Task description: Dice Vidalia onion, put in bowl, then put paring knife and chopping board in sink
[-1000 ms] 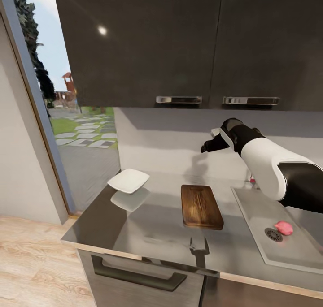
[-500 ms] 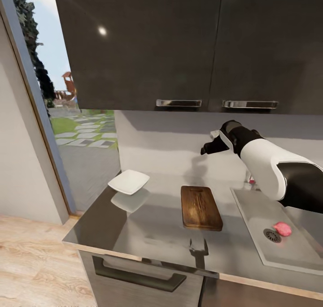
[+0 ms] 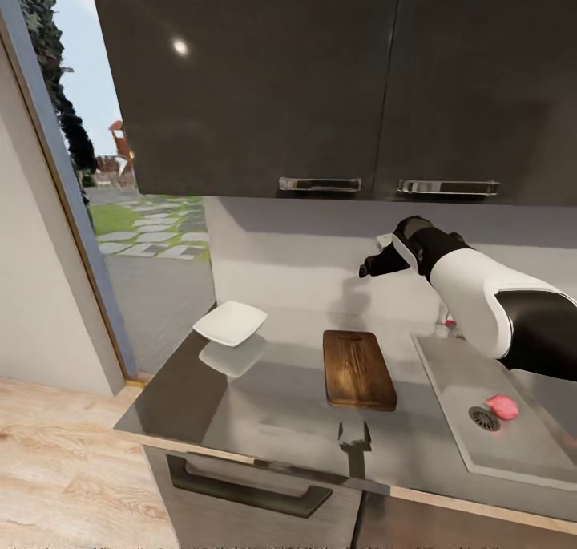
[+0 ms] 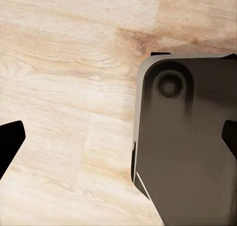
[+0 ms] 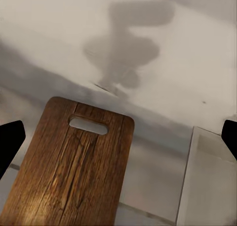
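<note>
The desk [image 3: 272, 405], a glossy dark grey slab under black wall cabinets [image 3: 320, 84], carries everything the task needs, and judging by how those things lie, almost none of the work is done yet. The sink [image 3: 457, 373] sits at the right end of the desk, and the Vidalia onion [image 3: 502, 405] is inside the basin, whole and pink, just beside the round drain [image 3: 484, 418], so the very first step, lifting it out, is not done. The chopping board [image 3: 358, 369] lies flat near the middle of the desk, between the sink and the bowl, its surface bare (no cubes, no cut marks that can be made out); in the right wrist view the board [image 5: 74, 166] appears below the camera with its slot-shaped handle hole toward the backsplash. The white bowl [image 3: 230, 323] stands well apart to the left near the window side, and it looks empty. The paring knife cannot be made out. The right claw [image 3: 370, 265] hangs in the air above the far end of the board, its dark tips at the two edges of the wrist picture, spread wide and holding nothing. The left claw [image 4: 118, 147] points down at the wooden floor [image 4: 64, 87], likewise wide apart and empty.
</note>
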